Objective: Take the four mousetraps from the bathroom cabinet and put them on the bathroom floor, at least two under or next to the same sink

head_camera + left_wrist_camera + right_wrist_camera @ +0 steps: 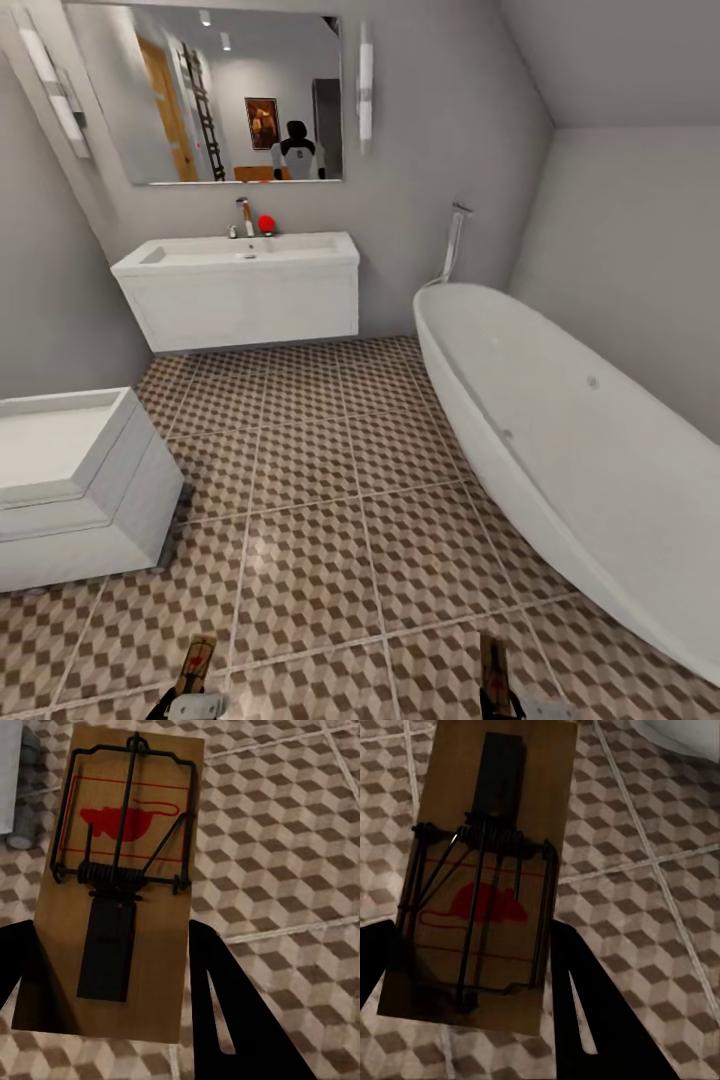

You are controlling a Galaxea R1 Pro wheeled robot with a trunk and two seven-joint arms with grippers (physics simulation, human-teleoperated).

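Observation:
Each of my grippers holds a mousetrap, a brown wooden board with dark wire and a red mouse print. At the head view's lower edge, the left gripper (pixel 195 703) is shut on one mousetrap (pixel 197 660). The right gripper (pixel 497 706) is shut on another mousetrap (pixel 493 662). In the left wrist view the trap (pixel 120 870) lies between the black fingers (pixel 225 1005) above the cube-patterned bathroom floor (pixel 285 870). The right wrist view has its trap (pixel 484 870) between the fingers (pixel 585 1005) likewise. The wall-hung white sink (pixel 240 255) is ahead across the floor (pixel 330 470). The cabinet is in view.
A white bathtub (pixel 560 430) runs along the right side. At the left stands a white tray-topped drawer unit (pixel 70 490). On the wall above the sink hangs a mirror (pixel 210 90), and a small red object (pixel 266 224) sits by the faucet. Open floor lies between the unit and the tub.

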